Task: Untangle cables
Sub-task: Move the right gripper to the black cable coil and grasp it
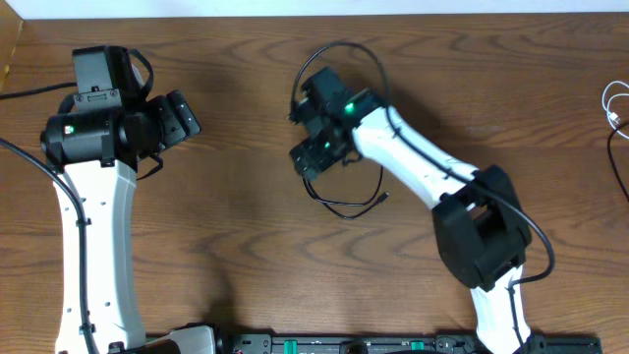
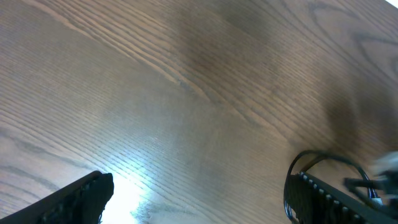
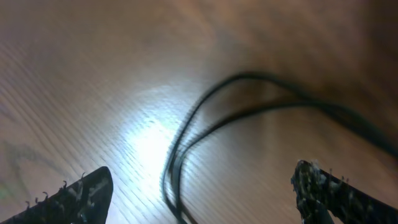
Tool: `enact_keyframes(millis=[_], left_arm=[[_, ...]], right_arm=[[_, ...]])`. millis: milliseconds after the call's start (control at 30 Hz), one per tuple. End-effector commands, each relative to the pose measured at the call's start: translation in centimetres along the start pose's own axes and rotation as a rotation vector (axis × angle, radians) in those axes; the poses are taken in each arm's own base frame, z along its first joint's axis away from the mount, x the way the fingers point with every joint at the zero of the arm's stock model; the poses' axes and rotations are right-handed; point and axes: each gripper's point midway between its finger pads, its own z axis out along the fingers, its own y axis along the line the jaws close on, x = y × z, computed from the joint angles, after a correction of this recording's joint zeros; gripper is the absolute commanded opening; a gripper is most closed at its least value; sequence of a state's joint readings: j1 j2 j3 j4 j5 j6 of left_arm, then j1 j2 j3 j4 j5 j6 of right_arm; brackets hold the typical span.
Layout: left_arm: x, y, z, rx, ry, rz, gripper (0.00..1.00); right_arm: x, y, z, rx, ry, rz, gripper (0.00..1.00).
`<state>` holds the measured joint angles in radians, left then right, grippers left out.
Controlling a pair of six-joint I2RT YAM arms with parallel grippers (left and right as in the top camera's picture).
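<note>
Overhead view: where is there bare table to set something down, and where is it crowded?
Bare wood lies between the left pincer and right pincer, and between the right arm and the white cable. Crowded: around the right pincer, where the black cable loops.

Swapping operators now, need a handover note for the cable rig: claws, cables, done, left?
Left claw: open, empty, above bare table.
Right claw: open over the black cable, strands between its fingers, not gripped.
White cable: far right table edge, well apart from the black one at mid-table.
Done: the two cables look separated.
Left: the black cable lies in loops; probably straighten it.
</note>
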<state>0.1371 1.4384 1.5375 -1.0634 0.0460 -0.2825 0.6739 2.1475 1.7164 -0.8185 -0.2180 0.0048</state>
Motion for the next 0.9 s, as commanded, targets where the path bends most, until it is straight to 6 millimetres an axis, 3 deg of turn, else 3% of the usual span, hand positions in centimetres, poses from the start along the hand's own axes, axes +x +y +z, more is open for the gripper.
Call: enact_keyframes(millis=[0,167,300,567,733,867], left_arm=[[-0.1,0.3,0.1,-0.011,0.0,0.016,0.94],[-0.1,0.3,0.1,-0.011,0.0,0.016,0.93],[-0.1,0.3,0.1,-0.011,0.0,0.016,0.93],[-0.1,0.3,0.1,-0.011,0.0,0.016,0.93],[-0.1,0.3,0.1,-0.011,0.0,0.016,0.93],[0.0,0.3,0.1,-0.013,0.004,0.016,0.93]], right_arm=[[1.8,1.3,1.6,0.066,0.044,-0.006,0.89],[4.1,1.9,3.1,0.168,0.095,-0.068,0.87],[5.5,2.6,3.9,0.177,0.123,-0.091,0.8],[7.6,1.9,5.0,0.182,0.167,-0.086,0.7],[8.0,1.7,5.0,0.183,0.181,-0.099,0.58],[9.5,1.5,5.2,0.185,0.227,-0.109,0.49]])
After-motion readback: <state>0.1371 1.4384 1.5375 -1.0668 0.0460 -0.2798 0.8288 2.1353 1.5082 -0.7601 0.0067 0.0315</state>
